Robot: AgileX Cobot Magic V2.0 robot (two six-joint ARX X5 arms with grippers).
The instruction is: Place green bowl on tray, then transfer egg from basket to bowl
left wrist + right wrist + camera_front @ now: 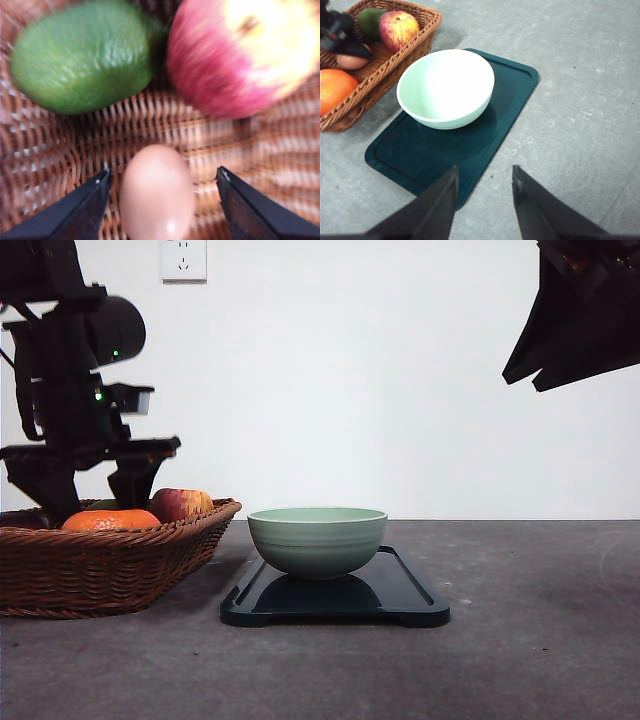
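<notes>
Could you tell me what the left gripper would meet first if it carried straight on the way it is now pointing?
Most likely the egg: it lies between the open fingers of the left gripper, on the woven floor of the basket. Depth is unclear in the wrist view, so the fingertips might touch the wicker almost together with it.

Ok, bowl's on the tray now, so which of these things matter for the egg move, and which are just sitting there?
Job:
- egg, between the open left gripper fingers
- basket holding it
- green bowl, empty
- tray under the bowl

Just lying about:
- apple
- green fruit
- orange
- wall socket
</notes>
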